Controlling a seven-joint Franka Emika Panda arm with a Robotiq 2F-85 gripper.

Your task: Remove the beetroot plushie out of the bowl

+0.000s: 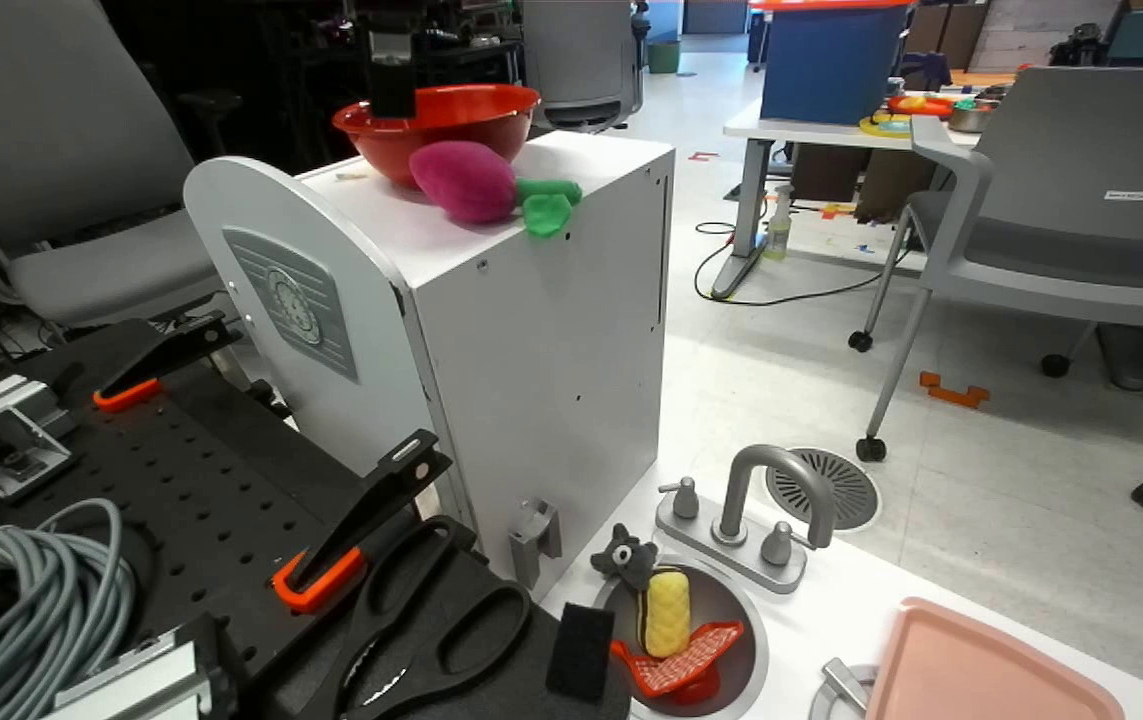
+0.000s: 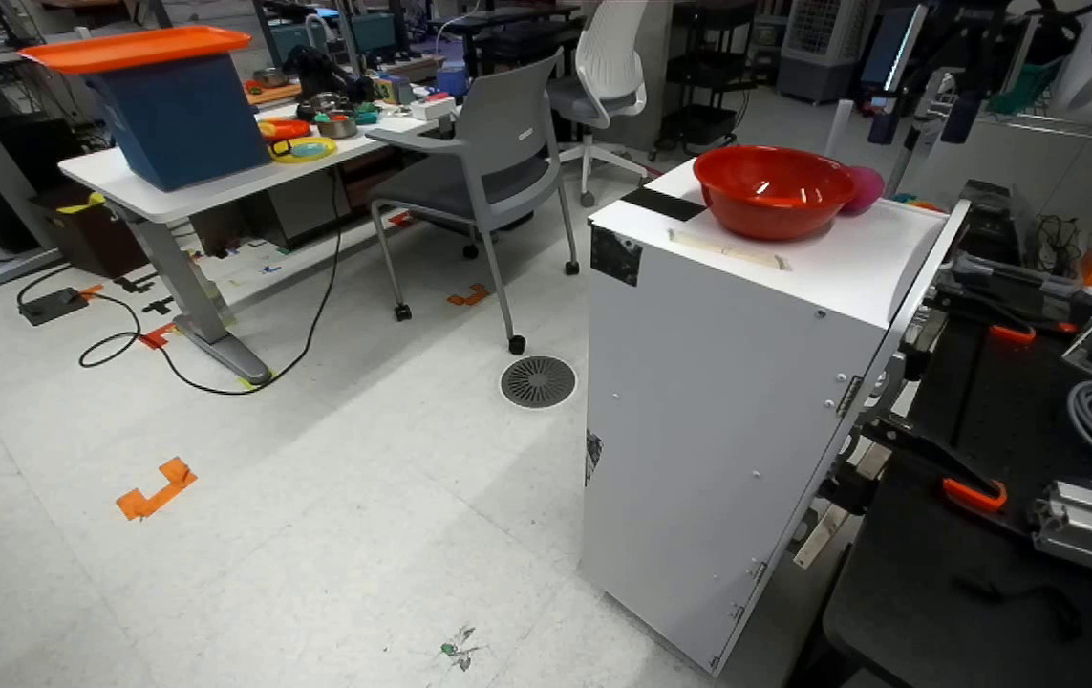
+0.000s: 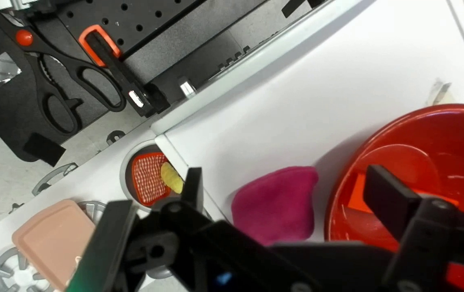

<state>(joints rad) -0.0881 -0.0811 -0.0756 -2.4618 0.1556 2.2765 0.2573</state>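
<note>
- Leftmost in an exterior view, we find a wide, shallow red-orange plastic bowl [image 2: 756,218], upright on a tall white box-shaped cabinet [image 2: 708,411]. We judge the retreat should go straight up, clear of the bowl's rounded rim, before any sideways swing.
- Next, partly behind the bowl, lies the beetroot plushie [image 2: 866,189], a soft toy with a rounded magenta-pink body. It rests on the cabinet top, outside the bowl and just beside it. In an exterior view its floppy green leaves [image 1: 546,205] droop past the cabinet's edge; we would avoid brushing it, since a nudge could tip it off.
- Rightmost, we see the black two-fingered hand [image 2: 921,127] above the cabinet top. Its fingers [image 2: 883,129] point down, spread wide apart, clamped on nothing; in the wrist view, one shows over the bowl's inside.
</note>
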